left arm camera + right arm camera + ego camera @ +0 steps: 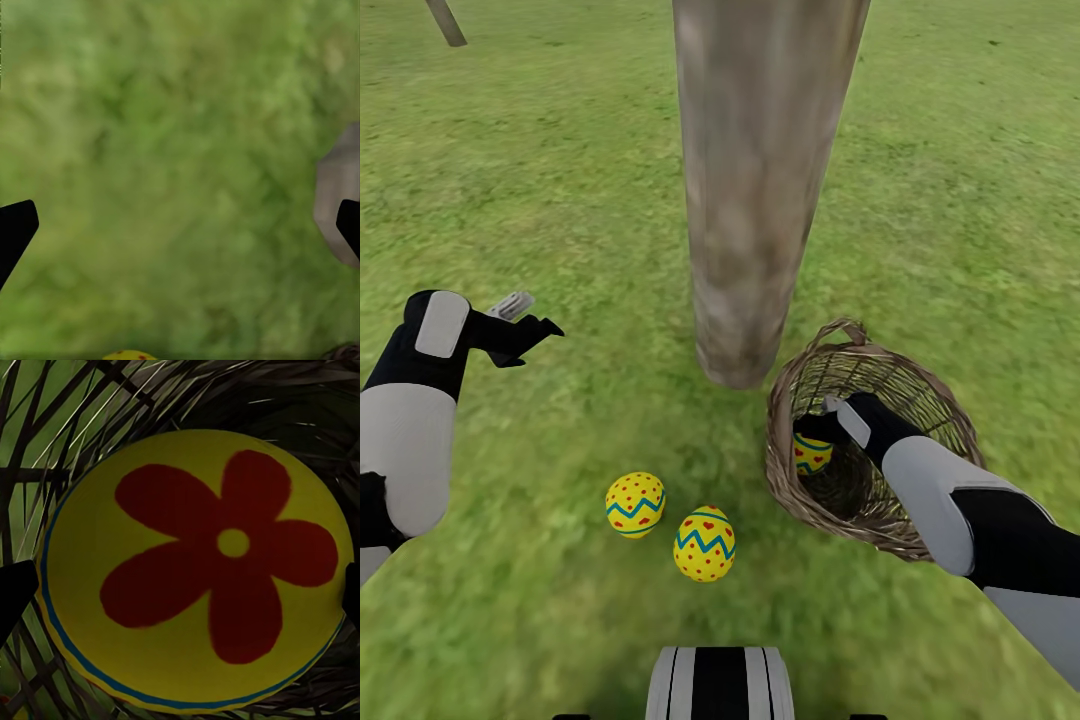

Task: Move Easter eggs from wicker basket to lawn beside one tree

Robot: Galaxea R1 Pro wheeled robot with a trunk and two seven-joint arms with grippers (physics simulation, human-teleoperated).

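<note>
right hand [822, 428] inside wicker basket [920, 400], fingers spread either side of last egg [196, 566], not clamped | left hand [525, 325] open, empty | I close, lift, set it by two eggs [670, 525] near tree [760, 200]

Three eggs [635, 504], one basket [920, 385], one tree [755, 180]

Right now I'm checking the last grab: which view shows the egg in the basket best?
The right wrist view: the egg sits large between the fingertips, red flower facing the camera. The head view shows just a sliver of it inside the wicker basket, behind the right gripper.
</note>
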